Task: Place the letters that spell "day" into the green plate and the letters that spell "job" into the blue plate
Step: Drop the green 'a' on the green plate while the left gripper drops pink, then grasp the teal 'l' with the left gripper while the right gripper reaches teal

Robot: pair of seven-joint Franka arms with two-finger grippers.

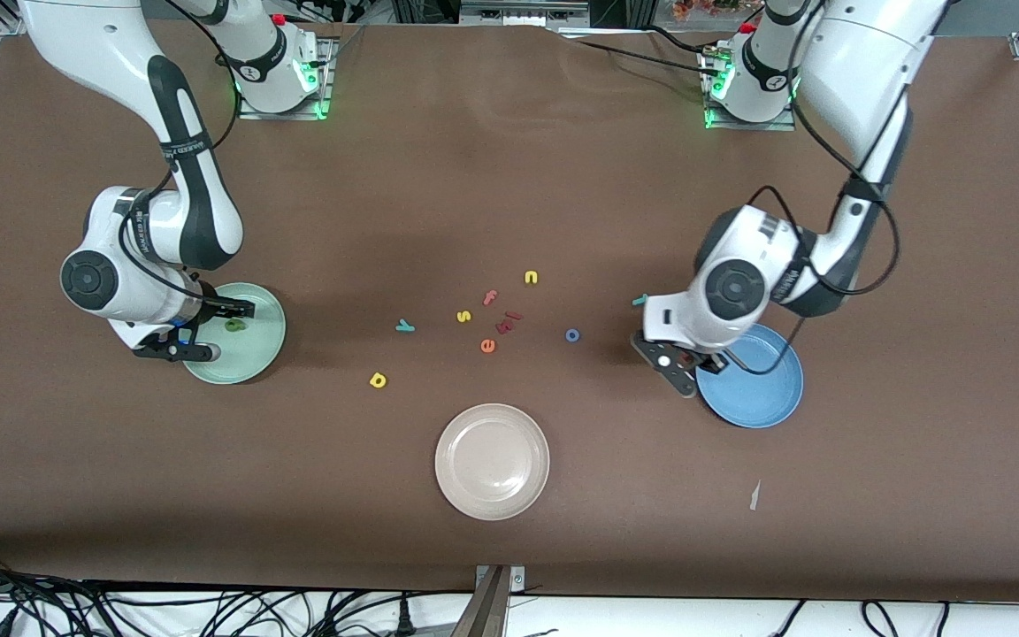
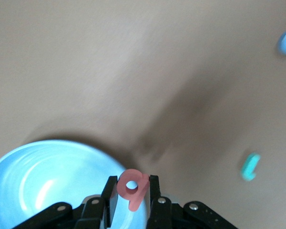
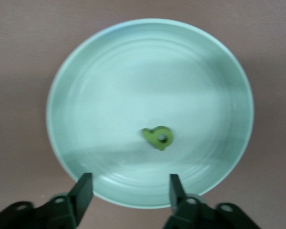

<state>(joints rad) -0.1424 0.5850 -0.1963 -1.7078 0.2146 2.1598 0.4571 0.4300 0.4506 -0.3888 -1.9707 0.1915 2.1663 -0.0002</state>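
My left gripper (image 2: 131,191) is shut on the coral-red "b" (image 2: 131,187) and hangs at the rim of the blue plate (image 2: 47,176), on the side toward the table's middle. From the front, that gripper (image 1: 693,363) sits beside the blue plate (image 1: 762,394). The teal "j" (image 1: 639,301) and blue "o" (image 1: 572,335) lie on the table nearby. My right gripper (image 3: 128,188) is open over the green plate (image 3: 109,71), where the dark green "a" (image 3: 158,137) lies. The teal "y" (image 1: 404,326) and yellow "d" (image 1: 378,380) rest on the table mid-way.
A beige plate (image 1: 492,460) sits near the front edge. Yellow "s" (image 1: 463,316), yellow "n" (image 1: 531,278), reddish "f" (image 1: 490,297), orange "e" (image 1: 487,345) and dark red pieces (image 1: 508,320) cluster at the middle. A small grey scrap (image 1: 754,495) lies nearer the camera than the blue plate.
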